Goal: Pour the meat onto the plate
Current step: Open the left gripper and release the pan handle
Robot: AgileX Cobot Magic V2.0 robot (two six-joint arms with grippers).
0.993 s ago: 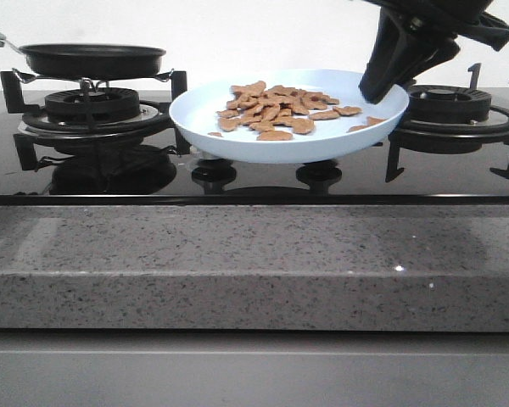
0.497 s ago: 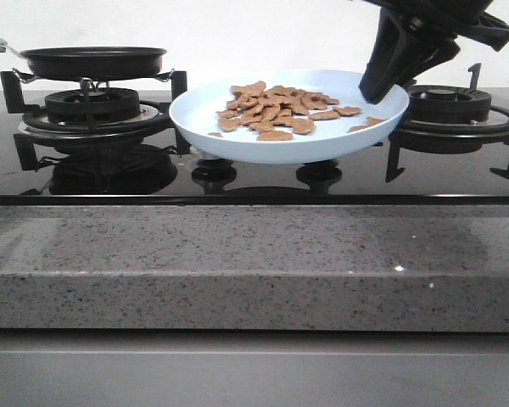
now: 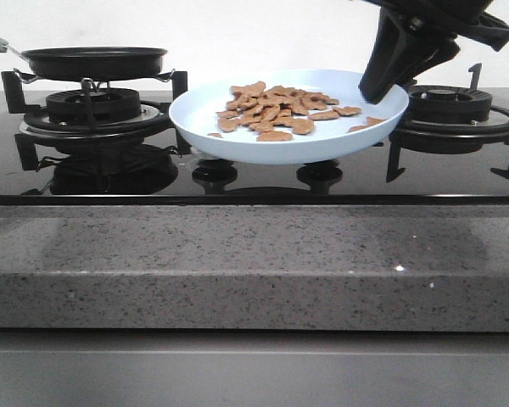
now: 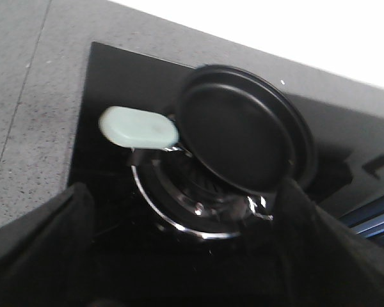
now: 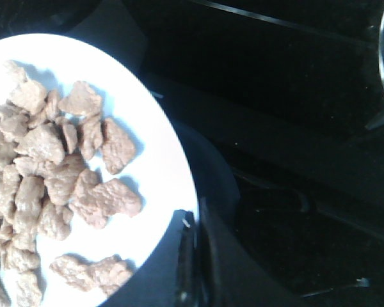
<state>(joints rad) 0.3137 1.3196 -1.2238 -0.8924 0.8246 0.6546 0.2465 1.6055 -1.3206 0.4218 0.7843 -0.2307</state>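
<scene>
The pale-blue plate (image 3: 237, 140) sits level between the two burners, just over two stove knobs, and I cannot tell whether it rests on them. The meat (image 3: 276, 108) lies on it as a loose heap of orange-brown pieces, which the right wrist view shows as pale brown chunks of meat (image 5: 57, 173) on the plate (image 5: 160, 160). My right gripper (image 3: 380, 86) is shut on the plate's right rim, one finger over the rim and one under it (image 5: 195, 256). The empty black frying pan (image 4: 243, 131) sits on the left burner. My left gripper (image 4: 185, 256) stands open, apart from the pan's pale-green handle (image 4: 137, 128).
Black pan supports surround the left burner (image 3: 93, 106) and the right burner (image 3: 450, 106) on the glossy black hob. Two knobs (image 3: 214, 174) stand under the plate. A speckled grey counter edge (image 3: 254, 263) runs along the front.
The pan's handle has dropped slightly and the pan has settled on the left burner. The plate, the meat and the right gripper have not moved.
</scene>
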